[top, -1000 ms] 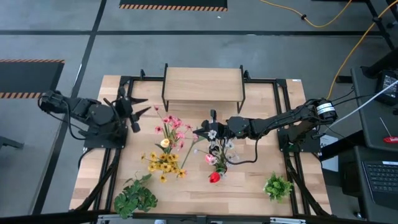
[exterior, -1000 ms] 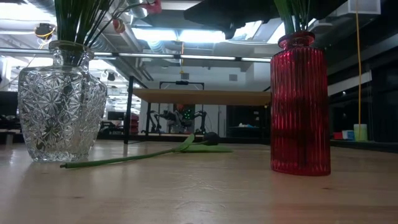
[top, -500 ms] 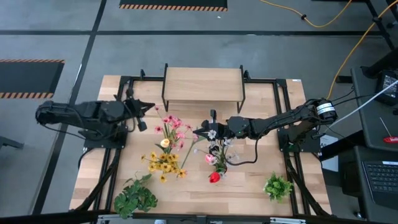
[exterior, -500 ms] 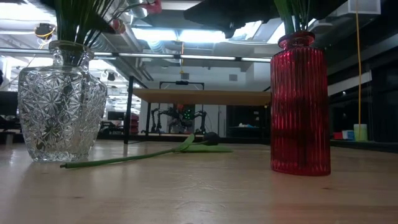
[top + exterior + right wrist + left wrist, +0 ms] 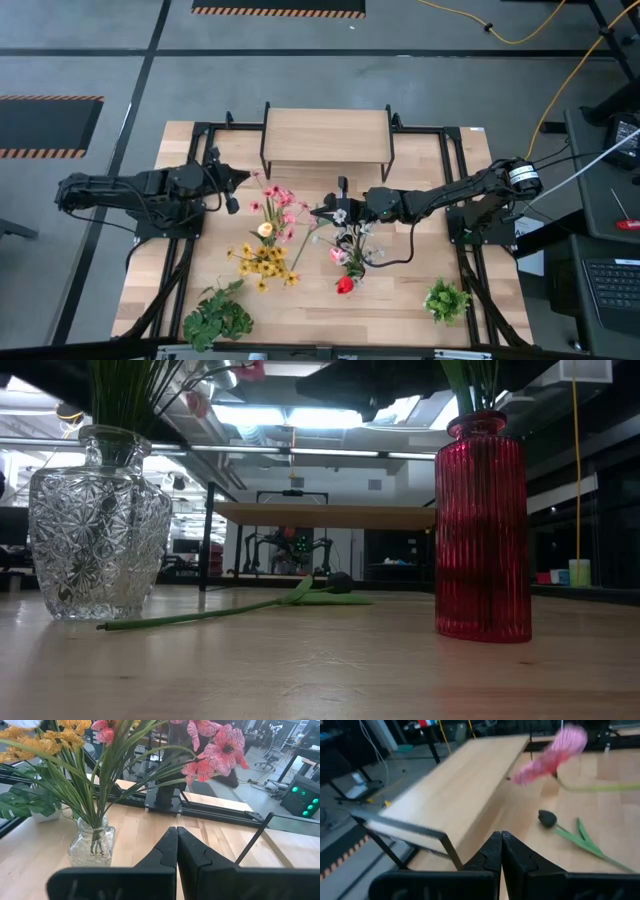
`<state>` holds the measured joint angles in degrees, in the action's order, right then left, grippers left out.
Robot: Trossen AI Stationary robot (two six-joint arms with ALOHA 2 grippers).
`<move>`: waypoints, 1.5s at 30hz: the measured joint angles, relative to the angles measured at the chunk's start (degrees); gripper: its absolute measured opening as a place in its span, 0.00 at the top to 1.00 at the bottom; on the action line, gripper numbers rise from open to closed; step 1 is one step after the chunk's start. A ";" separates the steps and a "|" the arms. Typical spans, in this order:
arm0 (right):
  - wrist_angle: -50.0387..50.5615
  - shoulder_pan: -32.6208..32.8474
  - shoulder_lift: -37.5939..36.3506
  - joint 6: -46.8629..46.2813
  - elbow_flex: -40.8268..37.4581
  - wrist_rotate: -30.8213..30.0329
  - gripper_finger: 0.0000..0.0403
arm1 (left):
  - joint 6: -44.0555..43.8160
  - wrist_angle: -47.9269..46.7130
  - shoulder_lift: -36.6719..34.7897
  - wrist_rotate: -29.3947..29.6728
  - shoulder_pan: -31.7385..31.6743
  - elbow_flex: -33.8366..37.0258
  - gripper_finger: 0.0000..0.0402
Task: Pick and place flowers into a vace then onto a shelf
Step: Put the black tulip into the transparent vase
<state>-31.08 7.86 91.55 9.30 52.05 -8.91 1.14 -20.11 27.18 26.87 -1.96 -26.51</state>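
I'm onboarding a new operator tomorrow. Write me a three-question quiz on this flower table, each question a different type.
1. True or false: a vase already stands on the shelf.
2. The flower lying flat on the table has a blossom that is: A) yellow B) dark C) white
3. Fill in: the left gripper and the right gripper both have their fingers ____.

Key: 1 false, the shelf top is bare. 2 B. 3 shut; the wrist views show each pair pressed together, holding nothing.
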 joint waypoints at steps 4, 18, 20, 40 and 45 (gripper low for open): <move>0.19 -0.02 0.00 0.00 0.00 0.00 0.99 | -2.30 4.79 0.12 -3.60 -1.37 4.49 1.00; 0.39 -0.20 0.00 0.00 0.00 0.00 0.99 | -6.36 11.17 5.94 -11.44 -4.91 11.20 1.00; 0.41 -0.20 0.00 0.00 -0.01 0.00 0.99 | -6.42 13.84 8.31 -13.85 -5.14 11.95 0.99; 0.72 -0.19 0.00 0.00 -0.02 0.00 0.99 | -1.42 33.58 31.54 -29.30 -10.93 13.32 1.00; 1.48 -0.20 0.00 0.00 -0.02 0.00 0.99 | -1.39 34.47 37.27 -29.46 -12.11 13.32 1.00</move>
<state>-29.60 7.66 91.55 9.30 52.03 -8.91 -0.25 14.36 64.45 -2.59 -14.07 -13.19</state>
